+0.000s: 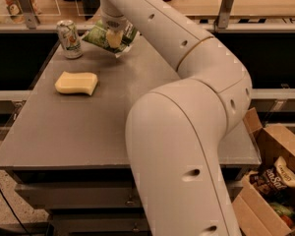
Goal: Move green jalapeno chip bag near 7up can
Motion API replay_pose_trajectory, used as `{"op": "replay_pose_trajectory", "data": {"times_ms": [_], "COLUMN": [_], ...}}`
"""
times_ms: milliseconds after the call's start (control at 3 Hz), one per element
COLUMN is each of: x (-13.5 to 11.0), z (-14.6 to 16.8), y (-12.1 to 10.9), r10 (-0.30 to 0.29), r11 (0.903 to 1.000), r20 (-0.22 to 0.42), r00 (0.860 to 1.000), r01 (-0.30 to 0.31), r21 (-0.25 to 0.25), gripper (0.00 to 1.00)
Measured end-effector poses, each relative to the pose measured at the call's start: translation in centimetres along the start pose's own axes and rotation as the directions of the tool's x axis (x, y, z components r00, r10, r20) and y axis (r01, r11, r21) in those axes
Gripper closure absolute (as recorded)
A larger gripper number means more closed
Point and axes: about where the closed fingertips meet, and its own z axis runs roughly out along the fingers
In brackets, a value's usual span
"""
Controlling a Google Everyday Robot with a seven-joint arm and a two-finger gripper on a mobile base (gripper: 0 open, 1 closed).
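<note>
Hanging over the far end of the table (88, 132), the gripper (114, 37) is letting go of the green jalapeno chip bag (96, 34), just beside the 7up can (70, 38); a yellow sponge (76, 82) is seen nearer. The right side is hidden by the arm (187, 132).

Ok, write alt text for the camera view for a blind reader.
A white robot arm reaches across a grey table, its gripper letting go of the green jalapeno chip bag near the far edge, just right of the upright 7up can. A pale yellow sponge lies closer, to the left; a cardboard box of snacks sits beside the table.
</note>
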Motion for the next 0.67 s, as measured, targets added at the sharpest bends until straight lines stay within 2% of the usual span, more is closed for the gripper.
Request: {"op": "replay_pose_trajectory", "data": {"times_ms": [333, 667], "x": [-0.41, -0.42], "z": [0.88, 0.92], "y": [0.20, 0.21], "r10": [0.001, 0.001], "r11": [1.0000, 1.0000], "r20": [0.007, 0.007], "r00": [1.000, 1.000], "r01": [-0.001, -0.001], "r21": [-0.007, -0.007], "gripper": [0.00, 0.00]}}
